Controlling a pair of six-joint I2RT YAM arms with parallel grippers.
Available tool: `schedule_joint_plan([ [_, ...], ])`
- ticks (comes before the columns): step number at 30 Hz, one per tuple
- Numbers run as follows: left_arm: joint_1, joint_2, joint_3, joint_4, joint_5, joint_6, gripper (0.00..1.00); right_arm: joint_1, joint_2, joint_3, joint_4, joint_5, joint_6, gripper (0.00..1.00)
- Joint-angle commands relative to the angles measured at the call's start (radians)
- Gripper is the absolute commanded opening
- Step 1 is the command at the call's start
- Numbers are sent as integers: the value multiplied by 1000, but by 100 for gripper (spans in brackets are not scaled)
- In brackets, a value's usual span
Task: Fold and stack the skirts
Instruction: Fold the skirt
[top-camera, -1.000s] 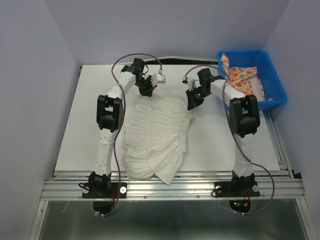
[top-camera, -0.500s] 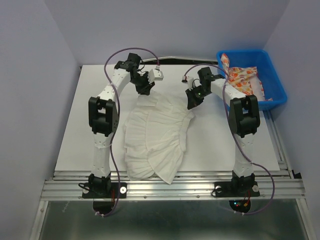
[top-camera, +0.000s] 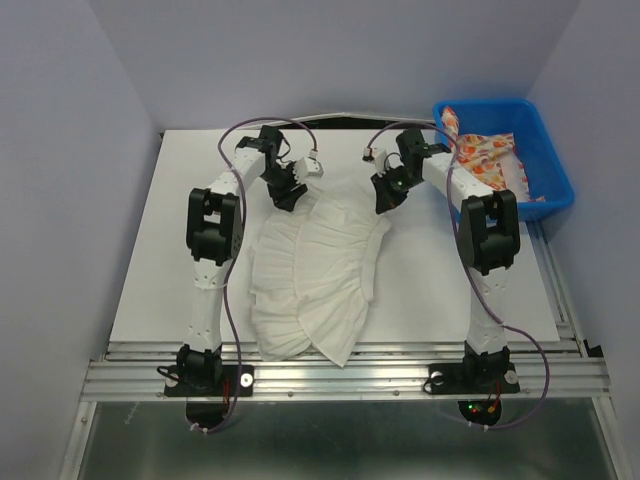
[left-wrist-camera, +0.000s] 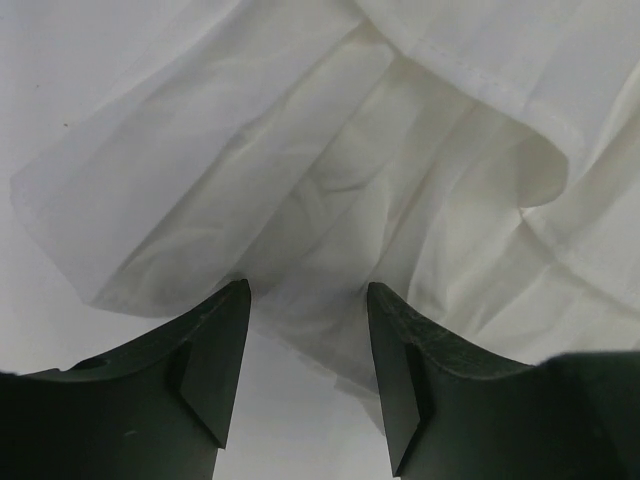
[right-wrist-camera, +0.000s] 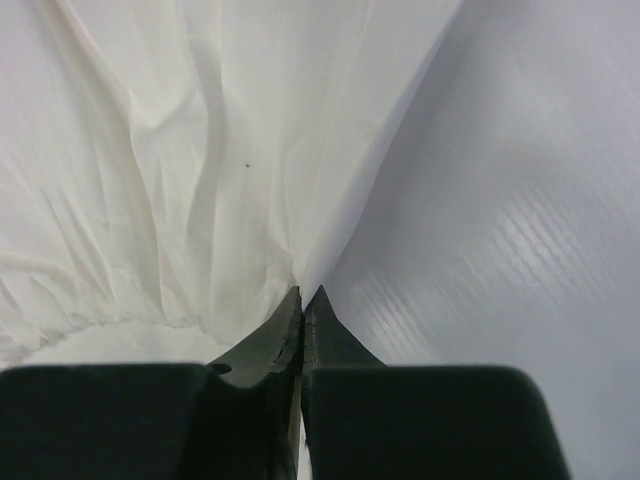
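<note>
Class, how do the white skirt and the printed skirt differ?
The white skirt is plain and ruffled; the printed skirt has orange blotches. The white skirt lies on the table; the printed skirt sits crumpled in the blue bin. The right gripper pinches the white skirt, not the printed skirt.

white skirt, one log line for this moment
left hand open over white skirt | right hand shut on its edge | printed skirt in blue bin

White skirt (top-camera: 320, 270) is plain, cream skirt (top-camera: 487, 158) orange-blotched (bin (top-camera: 548, 150) blue).
</note>
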Motion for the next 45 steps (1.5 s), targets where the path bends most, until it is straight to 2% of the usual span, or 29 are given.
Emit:
schedule_joint_plan([
  [1,2,-8,17,57,-5,-17,60,-5,13,90,4,26,-34,1],
  [5,-1,20,55,37,9,-29,40,-5,45,153,11,69,-35,1],
  [6,-1,27,63,27,14,-25,39,-5,52,173,5,72,-38,7],
  [7,1,26,69,-3,30,-11,38,-5,63,220,-31,52,-40,19],
  [8,2,21,69,-9,38,-3,38,-5,72,248,-56,34,-38,25],
  [9,8,-24,19,-6,56,10,39,-5,88,303,-146,-68,10,61],
  [10,11,-37,5,-6,57,10,39,-5,86,313,-147,-69,11,61],
  [12,15,-61,-20,1,61,13,39,-15,80,314,-171,-101,64,67],
  [13,18,-72,-29,4,66,15,40,-15,74,311,-174,-104,77,74],
  [15,25,-92,-37,1,69,18,42,-57,66,298,-174,-121,98,78],
  [20,42,-101,45,-25,89,15,51,-123,86,276,-179,-109,95,79],
  [26,44,-92,123,-16,86,4,60,-123,124,232,-168,-161,103,76],
  [31,41,-92,128,41,83,10,68,-123,160,209,-162,-215,101,70],
  [35,36,-71,138,78,100,-2,76,-123,169,161,-145,-207,88,69],
  [39,22,-40,151,81,127,1,77,-123,164,112,-116,-192,75,69],
  [42,5,-16,148,83,130,7,78,-114,161,84,-107,-189,63,64],
  [44,-8,9,146,72,112,30,78,-114,160,78,-99,-187,62,54],
  [45,-18,18,145,60,103,39,77,-114,160,86,-101,-192,60,44],
])
